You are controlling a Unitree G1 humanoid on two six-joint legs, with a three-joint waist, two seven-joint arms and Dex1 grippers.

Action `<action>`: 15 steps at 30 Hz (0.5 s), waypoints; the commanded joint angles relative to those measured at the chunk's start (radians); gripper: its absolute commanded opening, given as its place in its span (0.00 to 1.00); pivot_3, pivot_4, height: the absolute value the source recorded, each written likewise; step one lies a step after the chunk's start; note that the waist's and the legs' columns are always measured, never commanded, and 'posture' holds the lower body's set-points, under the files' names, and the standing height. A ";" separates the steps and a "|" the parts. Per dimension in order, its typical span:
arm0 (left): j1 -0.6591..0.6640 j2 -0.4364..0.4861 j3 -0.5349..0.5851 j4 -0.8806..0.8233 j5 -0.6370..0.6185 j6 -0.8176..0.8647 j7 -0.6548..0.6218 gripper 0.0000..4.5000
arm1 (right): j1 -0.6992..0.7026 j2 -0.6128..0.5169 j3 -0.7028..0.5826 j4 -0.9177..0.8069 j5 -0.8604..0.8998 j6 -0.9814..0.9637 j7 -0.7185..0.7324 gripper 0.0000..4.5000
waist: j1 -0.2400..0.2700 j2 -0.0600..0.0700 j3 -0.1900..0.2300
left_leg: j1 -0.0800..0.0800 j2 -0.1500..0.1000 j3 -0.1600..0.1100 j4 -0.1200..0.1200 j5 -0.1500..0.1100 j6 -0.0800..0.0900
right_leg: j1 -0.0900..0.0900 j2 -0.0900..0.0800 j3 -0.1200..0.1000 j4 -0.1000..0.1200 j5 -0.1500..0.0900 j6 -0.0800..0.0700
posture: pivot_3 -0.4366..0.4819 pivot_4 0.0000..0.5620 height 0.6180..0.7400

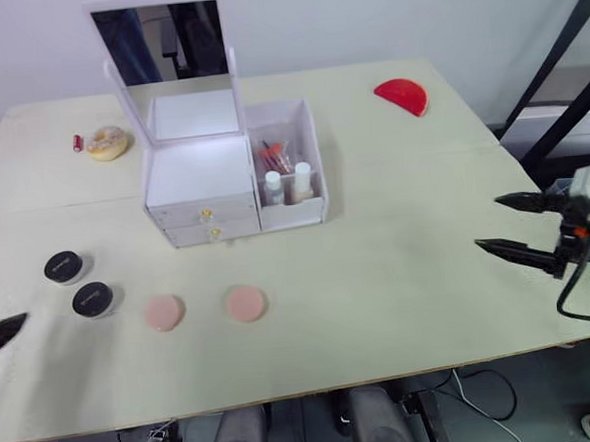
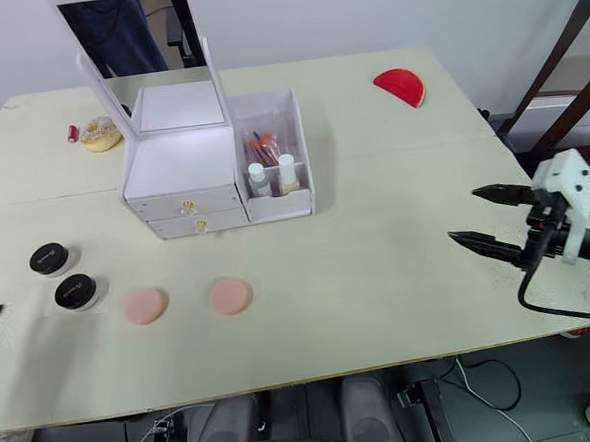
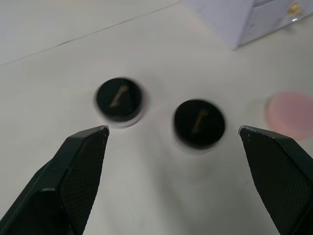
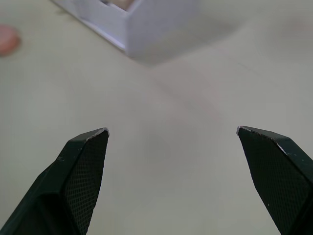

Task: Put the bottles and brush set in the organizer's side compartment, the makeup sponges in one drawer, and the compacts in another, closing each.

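The white organizer (image 1: 197, 172) stands at the table's middle back with its mirror lid up. Its side compartment (image 1: 312, 150) holds two small bottles (image 1: 273, 187) and the brush set (image 1: 275, 156). Both front drawers (image 1: 203, 216) are shut. Two black compacts (image 1: 63, 266) (image 1: 93, 298) and two pink makeup sponges (image 1: 163, 312) (image 1: 245, 303) lie on the table in front, to the left. My left gripper (image 3: 173, 128) is open and empty at the far left edge, just short of the compacts (image 3: 119, 98). My right gripper (image 1: 490, 223) hangs open and empty over the table's right side.
A red half-round piece (image 1: 401, 96) lies at the back right. A doughnut (image 1: 107, 142) and a small red item (image 1: 78, 142) sit at the back left. Black frame bars (image 1: 557, 85) stand beyond the table's right edge.
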 commanded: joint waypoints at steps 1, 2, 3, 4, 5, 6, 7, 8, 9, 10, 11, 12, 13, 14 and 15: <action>0.017 -0.080 -0.059 -0.273 -0.080 0.084 0.116 1.00 | -0.083 0.015 0.066 -0.111 0.048 0.071 -0.091 0.99 | 0.001 -0.001 0.000 | 0.000 0.000 0.000 0.000 0.000 0.000 | 0.000 0.000 0.001 0.000 0.000 0.000 | 0.48 0.27 1.00; 0.010 -0.123 -0.082 -0.355 -0.090 0.109 0.192 1.00 | -0.118 0.024 0.096 -0.131 0.050 0.093 -0.123 0.99 | 0.001 -0.002 -0.001 | 0.000 0.000 0.000 0.000 0.000 0.000 | 0.000 0.000 0.001 0.001 0.001 0.000 | 0.48 0.27 1.00; 0.002 -0.157 -0.096 -0.418 -0.102 0.129 0.252 1.00 | -0.146 0.031 0.120 -0.145 0.053 0.114 -0.151 0.99 | 0.002 -0.002 -0.001 | 0.000 0.000 -0.001 0.000 0.000 0.000 | 0.000 0.001 0.001 0.000 0.001 0.000 | 0.48 0.27 1.00; -0.015 -0.204 -0.118 -0.495 -0.118 0.161 0.346 1.00 | -0.178 0.040 0.151 -0.156 0.051 0.136 -0.180 0.99 | 0.003 -0.002 -0.001 | 0.000 0.000 0.000 0.000 0.000 0.000 | 0.000 0.001 0.001 0.001 0.002 -0.001 | 0.48 0.27 1.00; -0.025 -0.245 -0.139 -0.564 -0.134 0.190 0.426 1.00 | -0.204 0.046 0.178 -0.165 0.046 0.149 -0.201 0.99 | 0.004 -0.002 -0.001 | 0.000 0.000 -0.001 0.001 0.000 0.000 | 0.000 0.002 0.001 0.001 0.002 -0.001 | 0.48 0.27 1.00; -0.033 -0.296 -0.169 -0.642 -0.139 0.216 0.518 1.00 | -0.228 0.056 0.194 -0.166 0.049 0.168 -0.223 0.99 | 0.005 -0.003 -0.001 | 0.000 0.000 -0.001 0.001 0.000 0.000 | 0.000 0.002 0.002 0.001 0.003 0.000 | 0.48 0.27 1.00; -0.047 -0.336 -0.193 -0.696 -0.150 0.244 0.598 1.00 | -0.253 0.066 0.211 -0.162 0.051 0.183 -0.242 0.99 | 0.006 -0.004 -0.002 | 0.000 -0.001 -0.001 0.002 0.000 0.000 | 0.001 0.002 0.003 0.001 0.004 0.000 | 0.48 0.27 1.00; -0.059 -0.371 -0.217 -0.744 -0.167 0.263 0.661 1.00 | -0.275 0.078 0.222 -0.155 0.057 0.199 -0.260 0.99 | 0.007 -0.004 -0.002 | 0.000 0.000 -0.002 0.002 0.000 0.000 | 0.001 0.003 0.003 0.001 0.004 0.000 | 0.48 0.27 1.00; -0.067 -0.410 -0.260 -0.802 -0.168 0.277 0.728 1.00 | -0.302 0.099 0.231 -0.144 0.065 0.220 -0.285 0.99 | 0.008 -0.004 -0.002 | 0.000 -0.001 -0.002 0.003 0.000 0.000 | 0.002 0.003 0.003 0.001 0.005 0.001 | 0.48 0.27 1.00; -0.078 -0.444 -0.296 -0.846 -0.170 0.289 0.790 1.00 | -0.327 0.123 0.235 -0.132 0.083 0.249 -0.309 0.99 | 0.007 -0.005 -0.002 | -0.001 -0.001 -0.002 0.005 0.000 0.000 | 0.003 0.003 0.003 0.002 0.005 0.001 | 0.48 0.27 1.00; -0.087 -0.464 -0.319 -0.874 -0.172 0.300 0.836 1.00 | -0.346 0.140 0.237 -0.125 0.095 0.272 -0.326 0.99 | 0.007 -0.004 -0.002 | -0.001 -0.001 -0.002 0.007 0.000 0.000 | 0.003 0.004 0.003 0.001 0.006 0.001 | 0.48 0.27 1.00; -0.103 -0.475 -0.331 -0.887 -0.176 0.311 0.874 1.00 | -0.365 0.149 0.247 -0.119 0.093 0.286 -0.340 0.99 | 0.007 -0.004 -0.002 | -0.001 -0.001 -0.003 0.010 0.000 0.000 | 0.004 0.005 0.004 0.002 0.007 0.001 | 0.48 0.27 1.00; -0.122 -0.483 -0.345 -0.893 -0.180 0.319 0.906 1.00 | -0.377 0.152 0.262 -0.118 0.086 0.287 -0.344 0.99 | 0.008 -0.004 -0.002 | -0.001 0.000 -0.003 0.011 0.000 0.000 | 0.004 0.005 0.004 0.003 0.007 0.001 | 0.48 0.27 1.00; -0.137 -0.485 -0.373 -0.902 -0.169 0.326 0.935 1.00 | -0.380 0.151 0.280 -0.123 0.074 0.281 -0.342 0.99 | 0.008 -0.004 -0.002 | -0.001 0.000 -0.004 0.013 0.000 0.000 | 0.005 0.006 0.004 0.003 0.008 0.000 | 0.48 0.27 1.00; -0.151 -0.484 -0.392 -0.904 -0.162 0.332 0.956 1.00 | -0.385 0.152 0.296 -0.124 0.066 0.277 -0.342 0.99 | 0.008 -0.004 -0.002 | -0.001 0.000 -0.004 0.014 0.000 0.001 | 0.006 0.006 0.004 0.003 0.008 0.001 | 0.48 0.27 1.00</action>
